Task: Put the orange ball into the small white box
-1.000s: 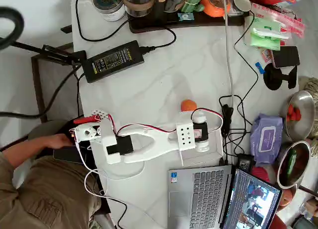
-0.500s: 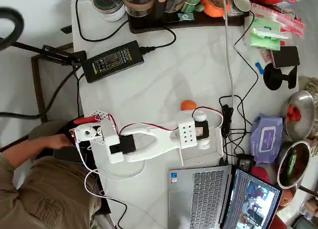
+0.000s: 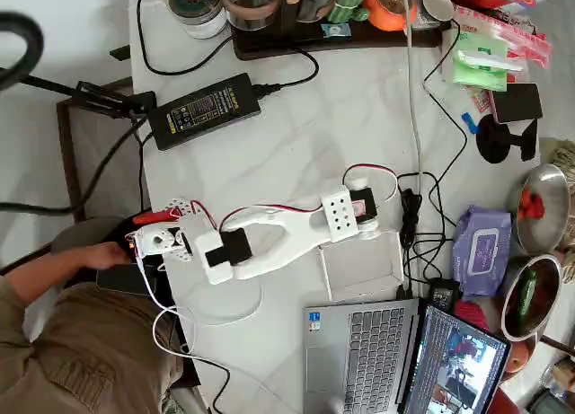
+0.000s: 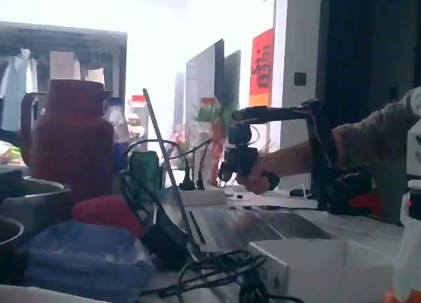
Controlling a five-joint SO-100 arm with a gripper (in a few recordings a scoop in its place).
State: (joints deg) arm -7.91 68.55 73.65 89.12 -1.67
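1. Small white box (image 3: 364, 270) sits on the bench (image 3: 296, 145), nothing inside it. Task not done yet.
2. Just past the box's far wall, the white arm's fingers (image 3: 358, 185) point down. Clenched or released: can't tell.
3. Orange ball (image 4: 398, 295): a plain orange sliver beside the box, directly under the fingers in the fixed view. From overhead, the wrist hides it.
4. Prob. left: grasp, lift, carry over the box, drop.

The white arm (image 3: 269, 239) stretches across the pale bench (image 3: 296, 136) toward three o'clock, its claw (image 3: 358, 182) at the tip (jaws hidden beneath the wrist). The small white box (image 3: 362, 268) sits just at five o'clock of the claw, touching a laptop (image 3: 359, 360) at six o'clock.
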